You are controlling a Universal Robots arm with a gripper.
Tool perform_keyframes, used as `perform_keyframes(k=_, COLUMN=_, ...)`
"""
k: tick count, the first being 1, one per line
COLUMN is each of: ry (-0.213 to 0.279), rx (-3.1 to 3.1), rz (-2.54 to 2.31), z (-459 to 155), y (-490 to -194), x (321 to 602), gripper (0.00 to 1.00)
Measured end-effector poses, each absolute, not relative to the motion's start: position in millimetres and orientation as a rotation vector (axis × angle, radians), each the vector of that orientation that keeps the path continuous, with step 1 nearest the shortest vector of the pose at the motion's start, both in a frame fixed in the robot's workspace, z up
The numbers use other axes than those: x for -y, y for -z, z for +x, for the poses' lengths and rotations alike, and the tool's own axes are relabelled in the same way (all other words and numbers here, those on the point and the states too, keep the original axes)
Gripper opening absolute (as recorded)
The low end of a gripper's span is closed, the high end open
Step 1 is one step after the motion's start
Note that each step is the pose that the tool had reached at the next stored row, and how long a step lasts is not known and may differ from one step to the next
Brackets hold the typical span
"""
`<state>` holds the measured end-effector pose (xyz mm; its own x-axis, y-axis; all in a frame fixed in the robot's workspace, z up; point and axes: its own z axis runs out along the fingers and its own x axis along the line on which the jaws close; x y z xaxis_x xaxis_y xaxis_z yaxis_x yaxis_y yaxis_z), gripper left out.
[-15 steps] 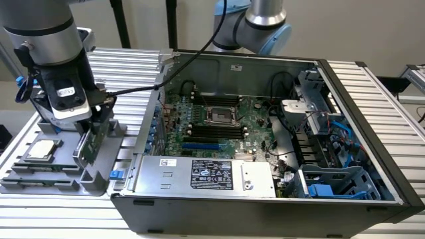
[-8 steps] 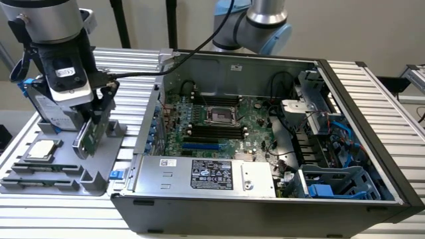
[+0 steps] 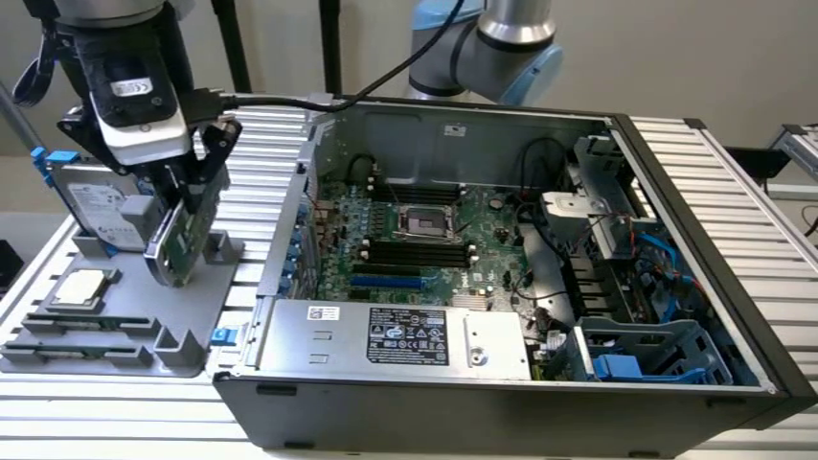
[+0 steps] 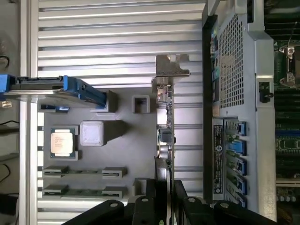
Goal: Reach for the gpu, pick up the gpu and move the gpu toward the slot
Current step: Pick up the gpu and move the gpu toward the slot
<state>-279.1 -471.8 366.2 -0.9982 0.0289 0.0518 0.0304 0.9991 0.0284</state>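
With the gripper (image 3: 175, 206) clamped on the edge of the gpu (image 3: 179, 240), which hangs tilted just above the grey parts tray (image 3: 122, 331) beside the open computer case (image 3: 511, 402), we judge a level, slow carry best.
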Motion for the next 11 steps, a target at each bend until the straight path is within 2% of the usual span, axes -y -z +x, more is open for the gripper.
perform_keyframes(k=11, ry=0.050, rx=3.085, rz=-0.041, z=-242.4, y=-416.3, x=472.0, gripper=0.26)
